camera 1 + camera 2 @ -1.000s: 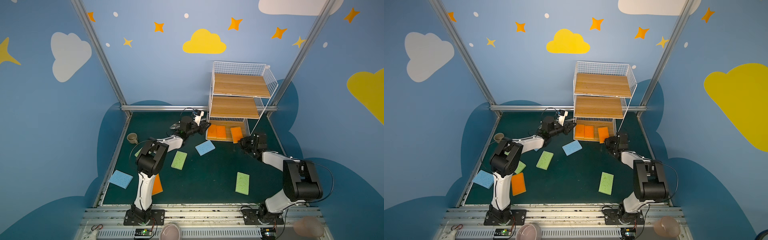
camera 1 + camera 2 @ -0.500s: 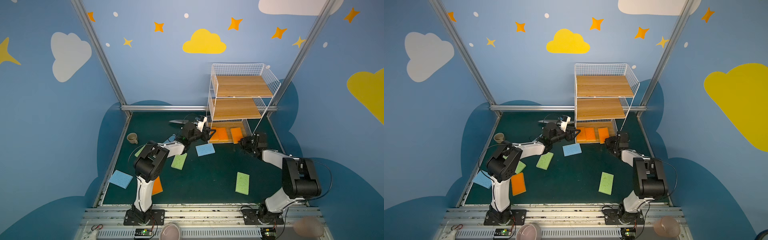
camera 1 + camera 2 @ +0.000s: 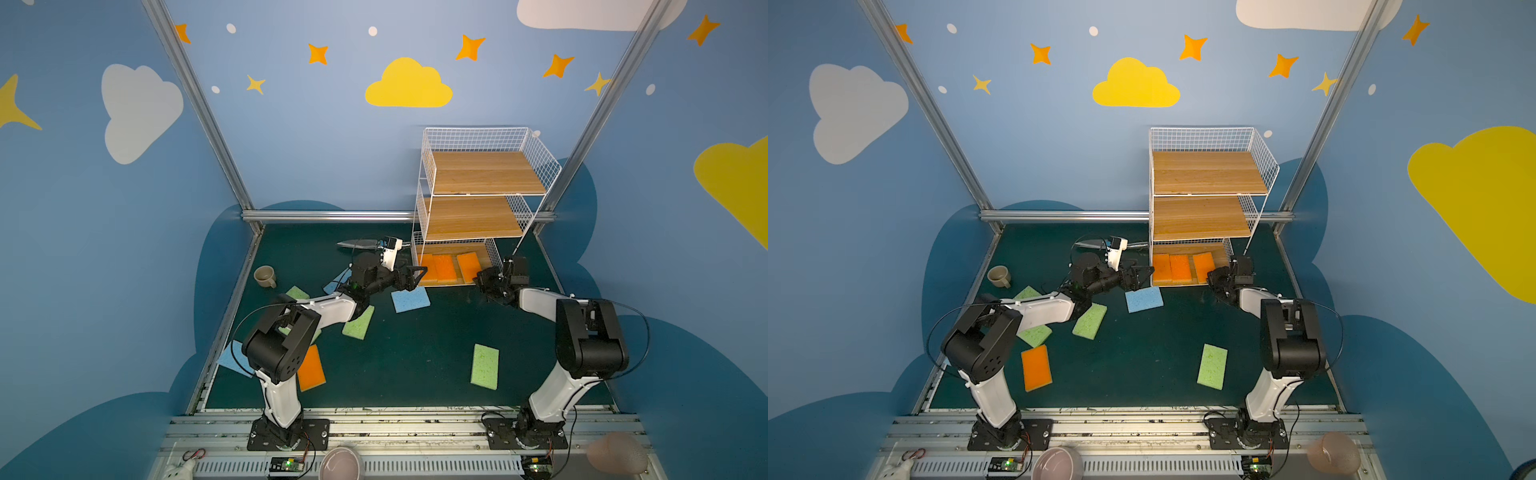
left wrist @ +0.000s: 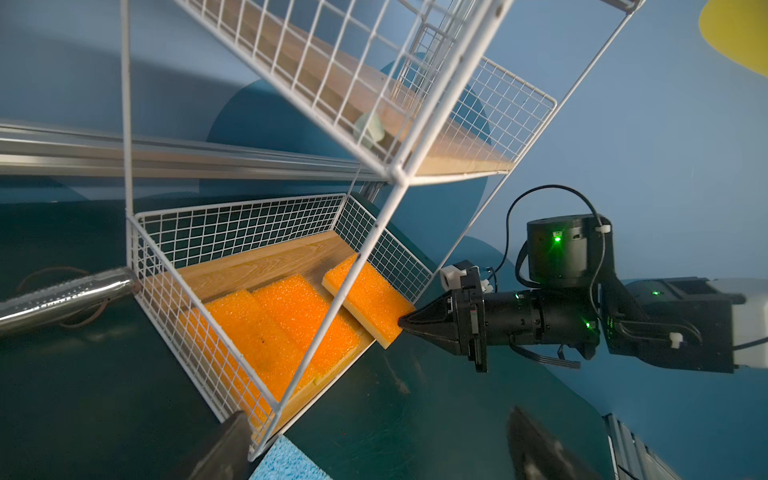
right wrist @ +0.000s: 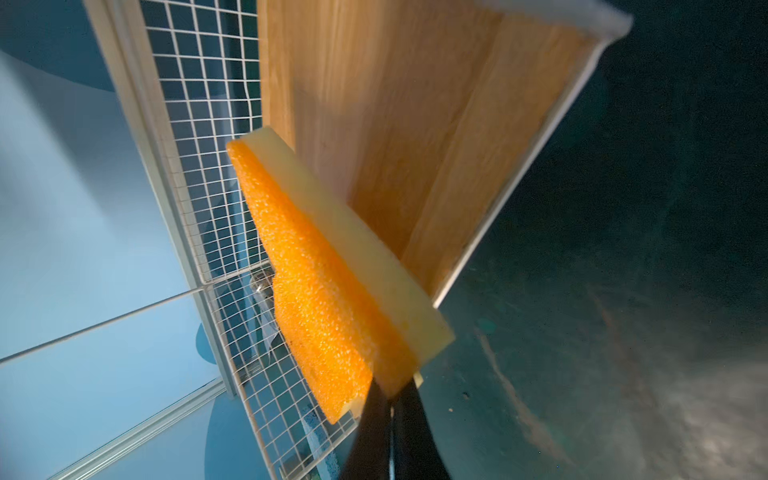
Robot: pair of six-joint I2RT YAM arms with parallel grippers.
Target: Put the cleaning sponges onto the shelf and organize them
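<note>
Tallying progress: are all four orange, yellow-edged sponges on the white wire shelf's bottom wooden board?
No: only three orange sponges are on the white wire shelf; a fourth orange sponge lies on the dark green tabletop.

3 orange sponges [image 3: 444, 268] on btm shelf [image 3: 453, 248]

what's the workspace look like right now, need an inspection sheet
surface: dark green mat
shelf: white wire rack, no sponges on the upper two boards
sponges: three orange sponges on the bottom tier, the rightmost askew; on the mat one orange sponge, four green sponges, three blue sponges, some partly under the left arm
clutter: mug, silvery utensil, pink bowl at the front edge
claws: left claw open, empty, by the bottom tier; right claw shut, tip touching the askew sponge
cables: thin black cable looping off each arm
surroundings: blue walls with cloud and star decals, metal posts
</note>
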